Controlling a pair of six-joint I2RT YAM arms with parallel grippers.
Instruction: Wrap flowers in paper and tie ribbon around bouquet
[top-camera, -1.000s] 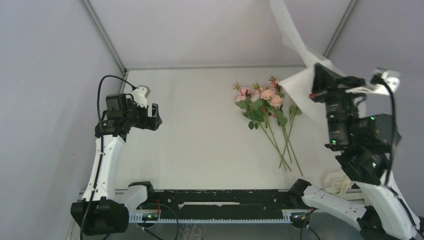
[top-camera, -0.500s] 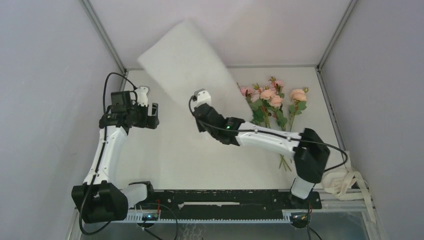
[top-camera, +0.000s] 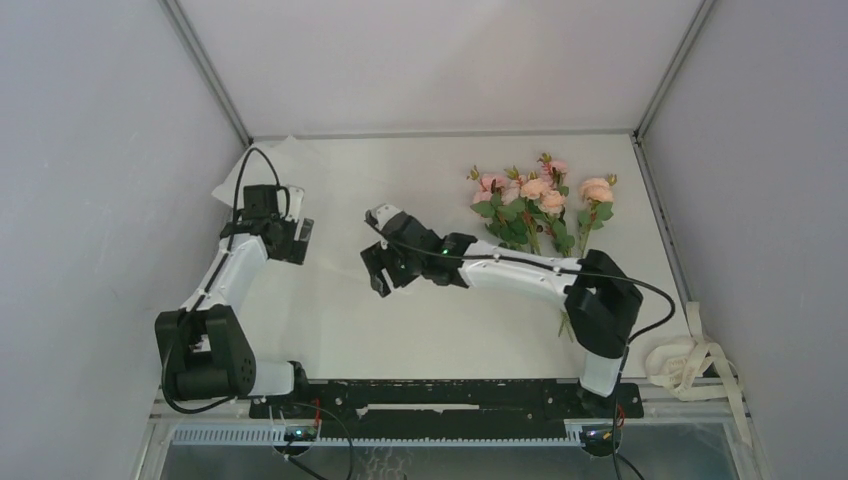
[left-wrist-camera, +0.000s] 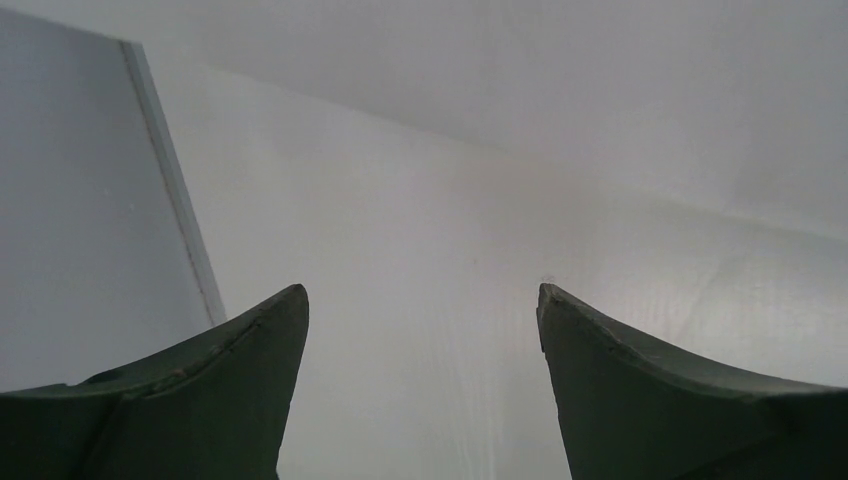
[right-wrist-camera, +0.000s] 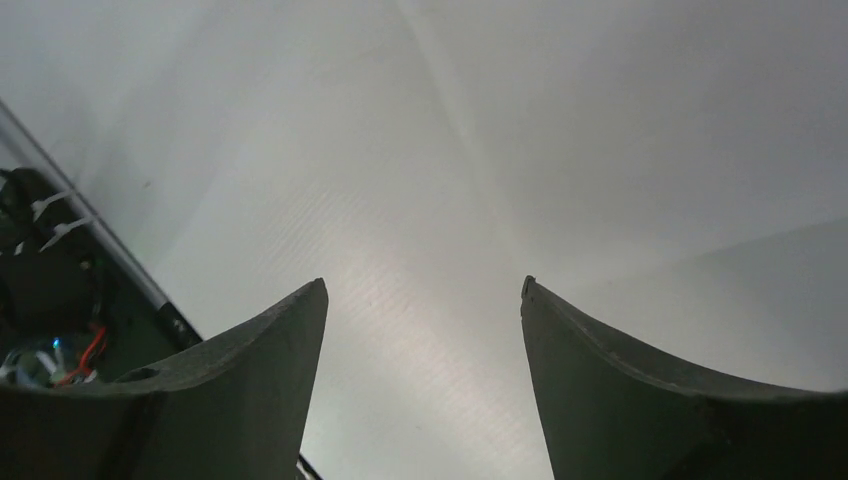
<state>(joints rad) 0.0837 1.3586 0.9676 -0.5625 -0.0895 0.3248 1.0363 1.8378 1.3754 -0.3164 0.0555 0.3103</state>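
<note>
Left end effector (left-wrist-camera: 422, 290) and right end effector (right-wrist-camera: 424, 285) both spread, empty. Paper (top-camera: 285, 150) on bench (top-camera: 640, 260): judged thin, light, tear-prone; pinch its raised corner. Flowers (top-camera: 530, 205) delicate; grip stems.

Left arm (top-camera: 213, 292): no lettering could be read.
Right arm (top-camera: 520, 272): no lettering could be read.
Counter (top-camera: 625, 250): no print or sign was legible.

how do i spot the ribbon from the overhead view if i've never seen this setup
Find the white table and go to its near right corner, just outside the right arm's base. The ribbon sits there in a loose heap of loops. It is soft and cream, unlike the pink flowers farther back.
</note>
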